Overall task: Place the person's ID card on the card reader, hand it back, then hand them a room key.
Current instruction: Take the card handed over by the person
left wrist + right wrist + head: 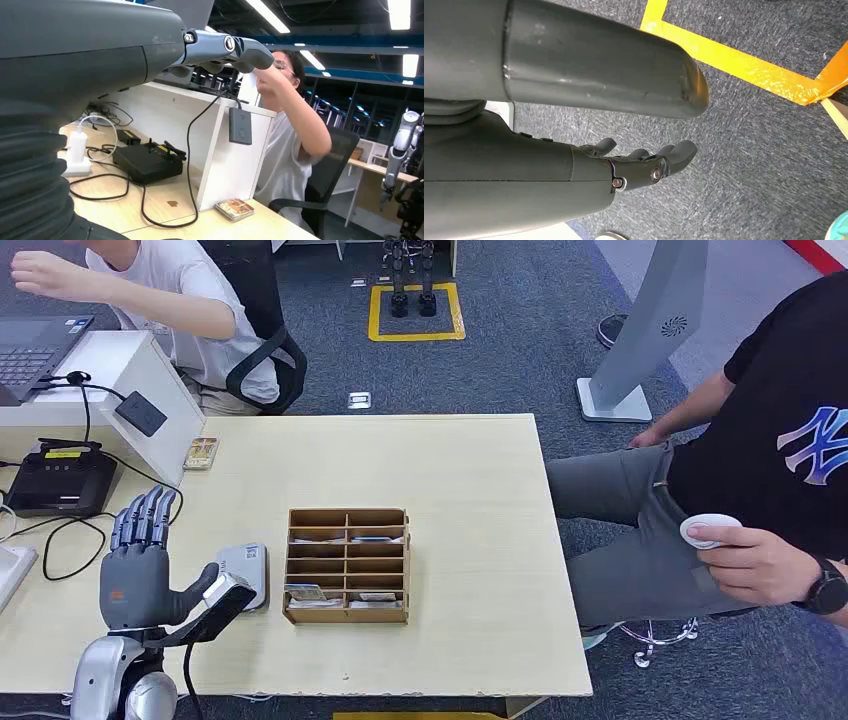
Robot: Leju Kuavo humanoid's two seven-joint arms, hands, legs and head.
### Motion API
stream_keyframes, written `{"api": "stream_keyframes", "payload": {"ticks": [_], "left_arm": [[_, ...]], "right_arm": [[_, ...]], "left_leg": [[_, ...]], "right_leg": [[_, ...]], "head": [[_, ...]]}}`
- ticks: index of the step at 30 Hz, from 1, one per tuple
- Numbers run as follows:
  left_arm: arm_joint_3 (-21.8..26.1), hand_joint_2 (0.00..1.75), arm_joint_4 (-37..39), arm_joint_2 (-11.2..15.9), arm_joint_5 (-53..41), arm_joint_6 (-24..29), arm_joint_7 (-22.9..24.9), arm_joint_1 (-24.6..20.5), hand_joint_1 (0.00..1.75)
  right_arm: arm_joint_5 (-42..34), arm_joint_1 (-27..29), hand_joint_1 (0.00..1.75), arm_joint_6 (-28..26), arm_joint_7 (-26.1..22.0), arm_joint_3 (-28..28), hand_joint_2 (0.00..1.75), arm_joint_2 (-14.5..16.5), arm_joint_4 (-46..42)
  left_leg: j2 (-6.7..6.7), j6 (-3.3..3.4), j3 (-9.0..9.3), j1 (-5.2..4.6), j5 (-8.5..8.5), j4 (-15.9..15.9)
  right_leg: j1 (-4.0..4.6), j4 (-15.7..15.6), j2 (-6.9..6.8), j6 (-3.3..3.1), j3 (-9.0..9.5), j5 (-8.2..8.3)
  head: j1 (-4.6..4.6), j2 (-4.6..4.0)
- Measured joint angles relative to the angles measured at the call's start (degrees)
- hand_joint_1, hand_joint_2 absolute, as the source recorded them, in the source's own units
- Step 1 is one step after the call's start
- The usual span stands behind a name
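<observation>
My left hand (138,562) is raised over the table's left side, palm flat, fingers straight and apart, holding nothing. Its fingers (225,49) point toward a person in a white shirt (290,150) seated behind the white partition. Just right of the thumb lies the flat grey-white card reader (246,572); I cannot tell whether a card lies on it. A wooden compartment box (347,565) with several cards in its slots stands mid-table. My right hand (644,162) hangs over the carpet floor, fingers loosely extended and holding nothing.
A person in a black shirt (780,460) sits at the table's right, holding a small white round thing (708,530). A black device with cables (60,482), a white partition (130,370), a laptop (35,345) and a small patterned card stack (201,452) are at the left.
</observation>
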Motion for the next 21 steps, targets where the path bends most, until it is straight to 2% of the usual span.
{"api": "stream_keyframes", "payload": {"ticks": [7, 15, 21], "left_arm": [[0.0, 1.75, 1.4, -0.4, -8.4, 4.7, 2.2, -1.1, 0.0], [0.0, 1.75, 3.4, -0.8, -11.7, 6.3, 3.9, -2.2, 0.0], [-0.3, 1.75, 6.2, -0.9, -14.2, 8.7, 6.1, -3.2, 0.0]], "right_arm": [[1.4, -0.2, 0.0, 0.4, 1.1, -0.7, 0.0, 0.0, -0.1], [1.1, -0.3, 0.0, 0.2, 0.9, -1.9, 0.0, 0.0, -0.3], [0.2, -0.6, 0.0, -1.0, -0.9, -5.4, 0.0, -0.7, -1.1]], "left_leg": [[0.0, 0.0, 0.01, 0.0, 0.0, 0.0], [0.01, 0.0, 0.01, 0.0, 0.0, 0.0], [0.01, 0.0, 0.02, -0.01, 0.0, 0.0]], "right_leg": [[0.0, 0.0, 0.0, 0.0, 0.0, 0.0], [0.0, 0.0, 0.01, 0.0, 0.0, 0.0], [-0.01, 0.0, 0.02, 0.0, 0.0, 0.0]], "head": [[0.01, 0.0], [0.01, 0.0], [0.01, 0.0]]}}
